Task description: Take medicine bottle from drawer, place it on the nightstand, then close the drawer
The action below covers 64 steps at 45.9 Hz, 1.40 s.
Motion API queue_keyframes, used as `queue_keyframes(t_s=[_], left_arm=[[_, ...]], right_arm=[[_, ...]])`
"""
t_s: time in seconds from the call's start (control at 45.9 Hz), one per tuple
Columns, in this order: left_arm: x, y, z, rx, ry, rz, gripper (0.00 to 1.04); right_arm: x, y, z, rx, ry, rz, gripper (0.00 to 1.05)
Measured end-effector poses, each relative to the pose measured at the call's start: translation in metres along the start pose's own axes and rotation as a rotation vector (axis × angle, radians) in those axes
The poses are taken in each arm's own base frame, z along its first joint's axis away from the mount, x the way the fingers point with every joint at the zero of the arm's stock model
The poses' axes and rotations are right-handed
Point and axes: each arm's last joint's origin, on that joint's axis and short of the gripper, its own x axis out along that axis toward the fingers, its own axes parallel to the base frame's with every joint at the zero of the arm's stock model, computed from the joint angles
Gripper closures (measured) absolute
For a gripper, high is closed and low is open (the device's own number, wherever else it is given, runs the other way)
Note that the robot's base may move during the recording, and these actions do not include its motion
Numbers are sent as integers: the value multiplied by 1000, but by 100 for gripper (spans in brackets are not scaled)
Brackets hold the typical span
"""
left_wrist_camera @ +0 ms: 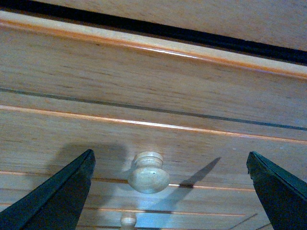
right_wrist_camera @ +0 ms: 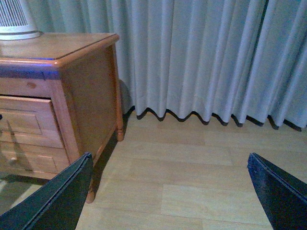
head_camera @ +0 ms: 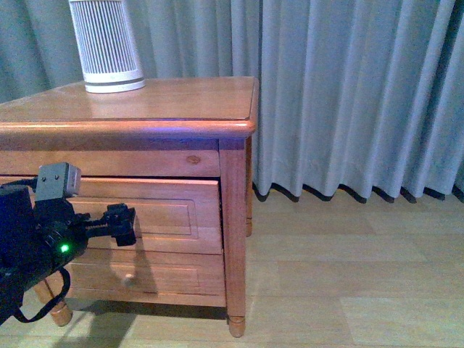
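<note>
The left gripper is spread wide in front of the drawer, whose knob sits between its fingers, untouched. The drawer sits flush with the table. The right gripper gapes wide above the floor.

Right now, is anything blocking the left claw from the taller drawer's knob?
Nothing visible does. The left claw is open and faces the drawer. The knob shows bare in the gap between its fingers and is not yet gripped. The bottle is out of sight.
</note>
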Motion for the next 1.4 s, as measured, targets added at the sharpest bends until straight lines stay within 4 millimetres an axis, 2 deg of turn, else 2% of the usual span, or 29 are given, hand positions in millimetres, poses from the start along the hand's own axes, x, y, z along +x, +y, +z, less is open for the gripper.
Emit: queue_keyframes(t_s=[0.262,0.741,1.003,1.178,1.396], left_arm=[[10,4,-14,-11,39,5,7],[15,7,-12,-29,37,17,7],[14,8,-12,-30,37,21,41],[14,10,-12,-31,34,20,76],[10,12,-13,-33,26,24,79]], right_arm=[[0,0,0,0,0,0,7],[0,0,0,0,0,0,7],[0,0,0,0,0,0,7],[0,0,0,0,0,0,7],[0,0,0,0,0,0,7]])
